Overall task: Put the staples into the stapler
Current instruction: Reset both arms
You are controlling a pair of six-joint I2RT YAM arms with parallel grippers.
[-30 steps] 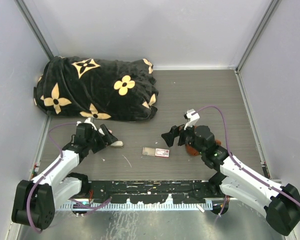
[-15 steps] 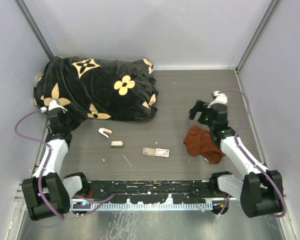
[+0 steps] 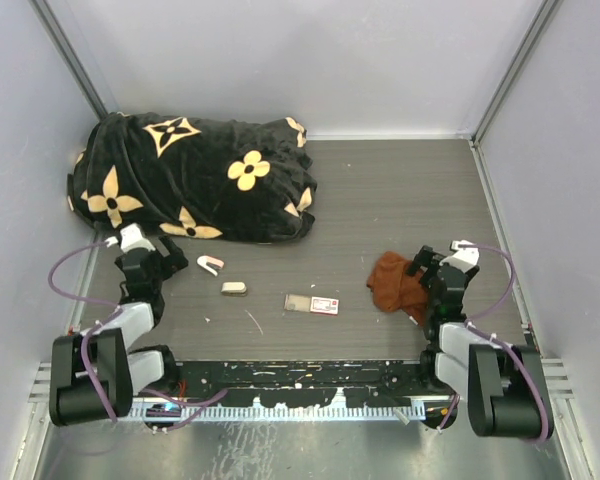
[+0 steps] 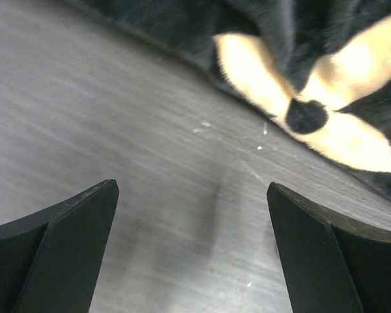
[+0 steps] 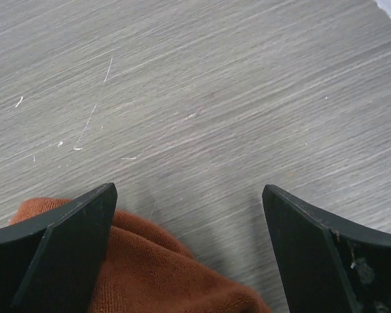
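The stapler (image 3: 210, 264) lies on the table (image 3: 380, 190) just off my left gripper (image 4: 190, 190), toward the middle. Its pale pink shell sits apart from a small cream-coloured object. Farther that way, between my two grippers, sits the staples' box (image 3: 311, 304), flat and white with a red label; I cannot make out a loose strip. My left jaws stand wide and empty, facing the black flowered blanket (image 4: 313, 98). My right gripper (image 5: 188, 190) is released too and holds nothing, one finger over the rust-brown cloth (image 5: 156, 274). I judge the handling over: both grippers have let go and drawn back.
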